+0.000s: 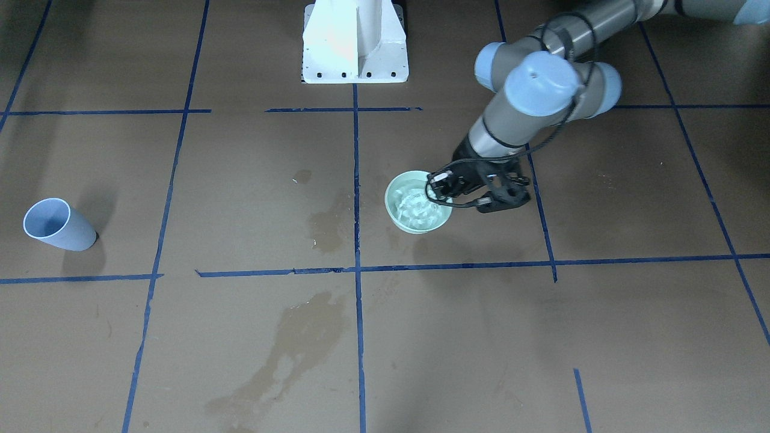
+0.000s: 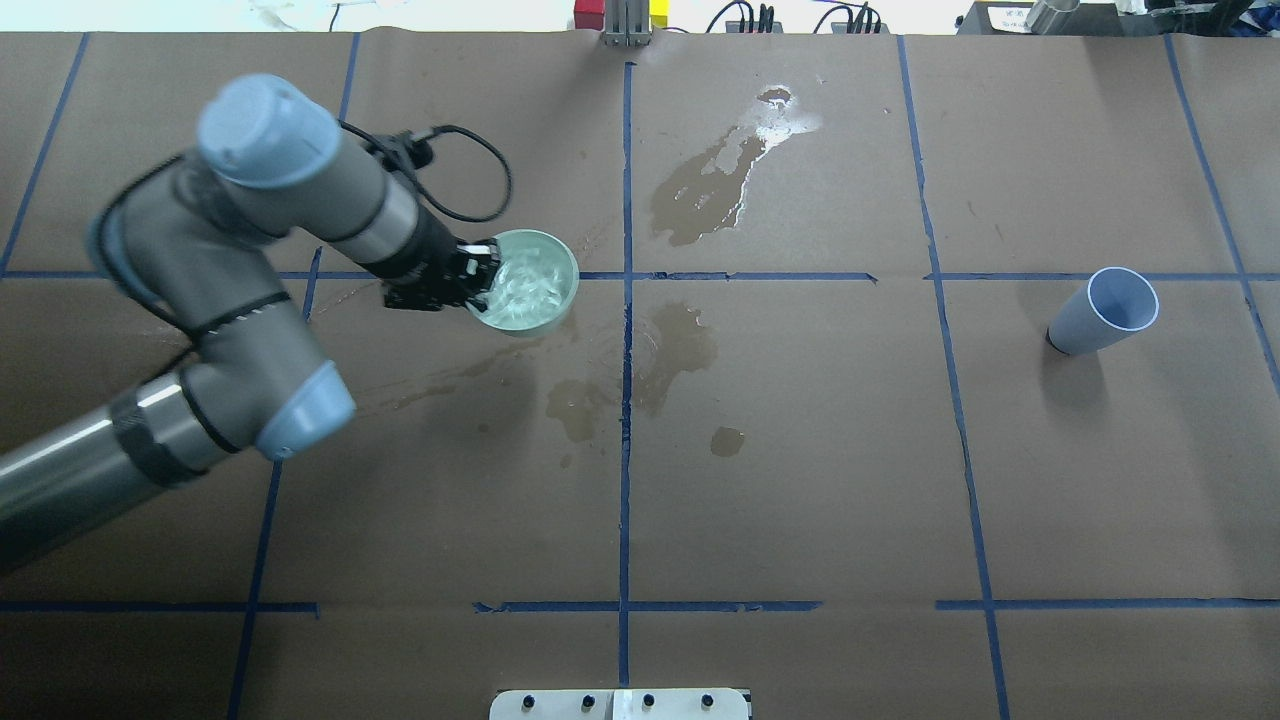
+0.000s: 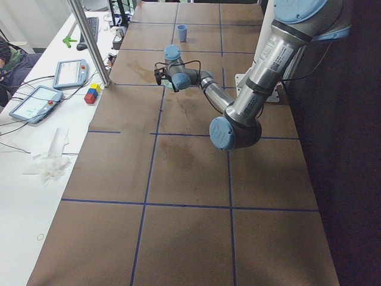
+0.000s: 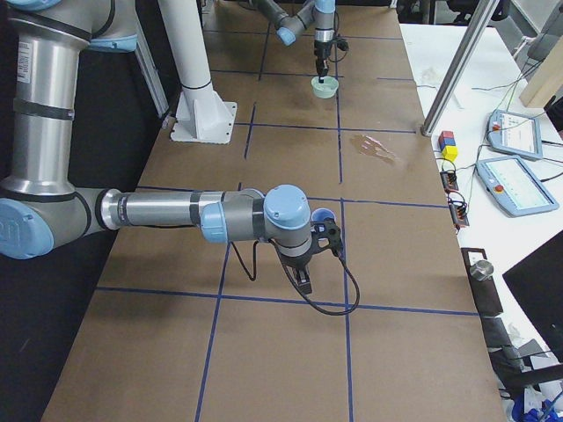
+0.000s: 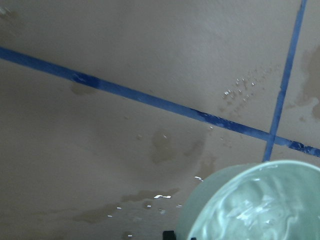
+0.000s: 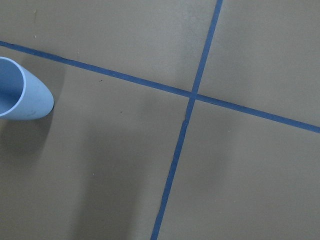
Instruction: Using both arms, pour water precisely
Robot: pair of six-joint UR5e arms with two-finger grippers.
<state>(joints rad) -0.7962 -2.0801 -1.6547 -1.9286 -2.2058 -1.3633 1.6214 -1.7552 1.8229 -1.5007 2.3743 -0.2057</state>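
My left gripper (image 2: 480,280) is shut on the left rim of a pale green bowl (image 2: 560,270), left of the table's middle. Rippling water (image 2: 520,285) fills the bowl. The bowl hangs clear of the paper. The bowl (image 1: 400,225) and gripper (image 1: 442,183) also show in the front view. The left wrist view shows the bowl's rim (image 5: 200,210) and glinting water (image 5: 260,210). My right gripper (image 4: 303,283) shows only in the exterior right view, low over the table near a blue cup (image 4: 324,214); it is open.
The blue cup (image 2: 1105,310) stands alone at the right side, also in the right wrist view (image 6: 20,92). Wet spills (image 2: 680,345) darken the brown paper at the far middle (image 2: 720,180) and beside the bowl. The white pedestal (image 1: 355,45) stands at the robot's edge.
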